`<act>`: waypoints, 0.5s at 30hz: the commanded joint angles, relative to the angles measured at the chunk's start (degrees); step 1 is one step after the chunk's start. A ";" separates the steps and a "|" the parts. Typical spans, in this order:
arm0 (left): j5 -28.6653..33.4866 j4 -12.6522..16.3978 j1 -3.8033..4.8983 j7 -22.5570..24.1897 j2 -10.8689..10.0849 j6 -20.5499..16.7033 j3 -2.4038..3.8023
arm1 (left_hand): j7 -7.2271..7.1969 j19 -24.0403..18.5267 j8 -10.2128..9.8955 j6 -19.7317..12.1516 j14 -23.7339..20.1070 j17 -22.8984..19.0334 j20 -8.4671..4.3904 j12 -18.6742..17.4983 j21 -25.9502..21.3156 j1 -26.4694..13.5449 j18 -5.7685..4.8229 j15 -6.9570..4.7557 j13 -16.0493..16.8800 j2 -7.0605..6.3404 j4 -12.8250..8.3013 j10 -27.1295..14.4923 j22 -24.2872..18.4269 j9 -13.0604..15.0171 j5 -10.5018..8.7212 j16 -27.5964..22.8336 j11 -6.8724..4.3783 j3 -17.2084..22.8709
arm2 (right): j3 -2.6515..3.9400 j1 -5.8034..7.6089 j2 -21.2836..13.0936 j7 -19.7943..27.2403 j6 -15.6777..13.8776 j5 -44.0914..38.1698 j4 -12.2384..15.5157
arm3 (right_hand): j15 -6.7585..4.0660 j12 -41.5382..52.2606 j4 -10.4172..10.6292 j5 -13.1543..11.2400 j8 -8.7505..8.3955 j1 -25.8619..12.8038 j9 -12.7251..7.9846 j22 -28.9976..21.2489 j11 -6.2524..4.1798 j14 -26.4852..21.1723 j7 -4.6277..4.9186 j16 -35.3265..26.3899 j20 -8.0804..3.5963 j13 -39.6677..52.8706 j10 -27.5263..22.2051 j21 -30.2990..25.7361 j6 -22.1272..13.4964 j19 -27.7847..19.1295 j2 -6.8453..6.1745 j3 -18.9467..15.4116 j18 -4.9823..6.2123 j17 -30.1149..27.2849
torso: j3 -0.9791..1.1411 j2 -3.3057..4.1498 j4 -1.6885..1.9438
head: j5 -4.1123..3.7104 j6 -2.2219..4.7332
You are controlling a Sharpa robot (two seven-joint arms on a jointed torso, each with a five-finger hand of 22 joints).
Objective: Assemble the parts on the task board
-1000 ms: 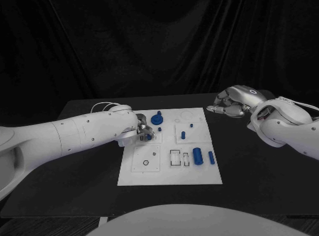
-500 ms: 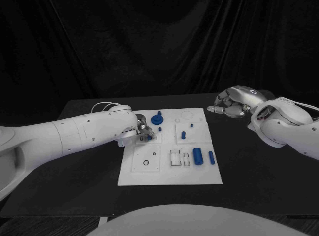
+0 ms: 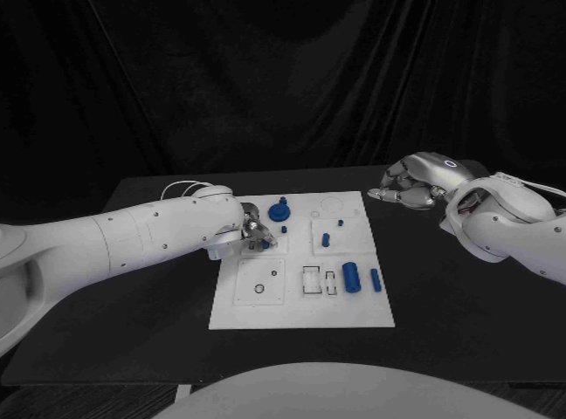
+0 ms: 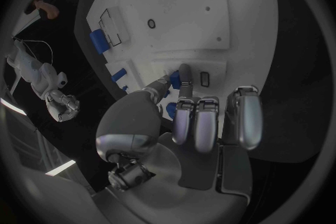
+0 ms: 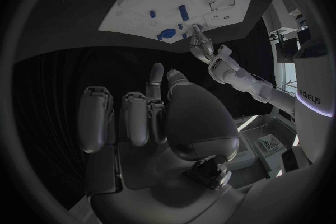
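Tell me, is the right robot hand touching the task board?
Apart. The head view shows the right robot hand beyond the task board's far right corner, with dark table between them.

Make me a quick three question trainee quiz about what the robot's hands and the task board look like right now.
1. True or false: the right hand rests on the task board.
2. Which hand pinches a small blue part over the board? A) left hand B) right hand
3. Fill in: the largest blue cylinder lies beside a thin blue ____.

Key: 1 false; 2 A; 3 pin.
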 commanded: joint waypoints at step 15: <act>-0.73 -0.01 -1.25 -0.71 -0.70 2.41 -0.74 | -0.63 0.81 4.80 -5.62 6.16 15.10 0.11 0.20 -0.09 0.17 0.21 0.05 15.10 0.00 3.24 5.99 8.63 8.78 -1.73 0.15 -0.01 -5.96 | 0.04 -0.30 -0.05 -1.18 0.58 -0.13 -0.06 | 0.34 0.20 0.20 0.11 -0.50 -0.27 0.11 11.43 0.42 3.92 0.09 -0.21 0.11 15.09 6.00 -0.43 -0.18 1.72 0.07 0.11 0.44 3.90 | 0.00 0.01 -0.01 | 0.50 0.00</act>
